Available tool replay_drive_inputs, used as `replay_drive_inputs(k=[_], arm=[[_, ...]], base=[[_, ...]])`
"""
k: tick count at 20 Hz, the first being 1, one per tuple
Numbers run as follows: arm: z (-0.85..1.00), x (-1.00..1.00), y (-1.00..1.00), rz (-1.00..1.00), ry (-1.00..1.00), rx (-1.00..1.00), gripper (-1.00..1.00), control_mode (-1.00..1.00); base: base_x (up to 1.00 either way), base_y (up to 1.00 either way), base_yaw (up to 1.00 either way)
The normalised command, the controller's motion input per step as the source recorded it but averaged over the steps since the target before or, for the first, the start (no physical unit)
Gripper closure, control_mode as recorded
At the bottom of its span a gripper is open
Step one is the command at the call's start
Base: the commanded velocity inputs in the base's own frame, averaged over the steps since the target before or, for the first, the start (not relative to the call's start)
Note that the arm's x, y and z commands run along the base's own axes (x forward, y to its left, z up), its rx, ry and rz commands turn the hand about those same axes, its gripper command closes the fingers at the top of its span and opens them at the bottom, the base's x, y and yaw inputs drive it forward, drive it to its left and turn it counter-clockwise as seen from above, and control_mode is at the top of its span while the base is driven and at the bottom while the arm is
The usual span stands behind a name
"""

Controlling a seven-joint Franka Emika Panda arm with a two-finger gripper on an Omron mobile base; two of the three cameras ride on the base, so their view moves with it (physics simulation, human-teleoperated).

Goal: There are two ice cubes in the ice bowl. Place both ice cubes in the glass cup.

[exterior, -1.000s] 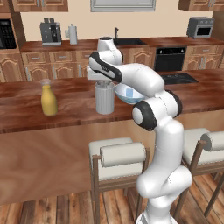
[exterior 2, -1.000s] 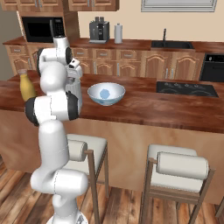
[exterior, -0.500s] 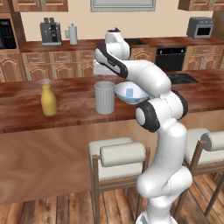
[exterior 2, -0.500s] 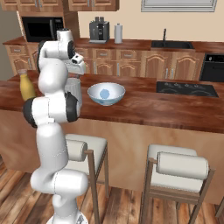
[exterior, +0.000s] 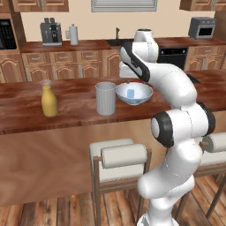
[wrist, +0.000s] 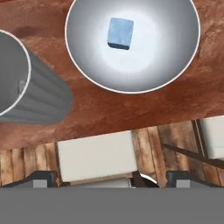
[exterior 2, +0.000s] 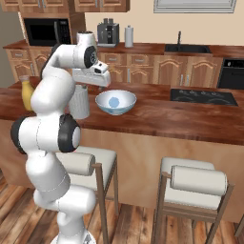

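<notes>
The ice bowl lies on the wooden counter with one pale blue ice cube in its middle. Left of it stands the glass cup, with a small pale shape just visible inside. My gripper hangs above the counter's near edge, open, its fingertips far apart with nothing between them. From the base, the gripper is above the gap between the cup and the bowl. The right base view shows the cup, the bowl and the cube.
A yellow bottle stands on the counter left of the cup. Padded stools sit below the counter's near edge. A black cooktop lies at the counter's right.
The gripper has opened. The hand has risen from the cup's mouth and moved sideways toward the bowl.
</notes>
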Motion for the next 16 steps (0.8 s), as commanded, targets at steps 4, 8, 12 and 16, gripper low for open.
replay_drive_inputs(k=[4, 8, 12, 16], arm=[[0.00, -0.12, -0.64, -0.01, -0.10, 0.00, -1.00, -1.00], [0.00, 0.49, -0.06, 0.00, -0.12, 0.02, -1.00, -1.00], [0.00, 0.58, 0.00, 0.00, -0.03, 0.00, -1.00, -1.00], [-0.06, 0.52, -0.01, 0.00, 0.00, 0.00, -1.00, -1.00]], base=[[0.00, 0.00, 0.00], [0.00, 0.00, 0.00], [0.00, 0.00, 0.00], [0.00, 0.00, 0.00]])
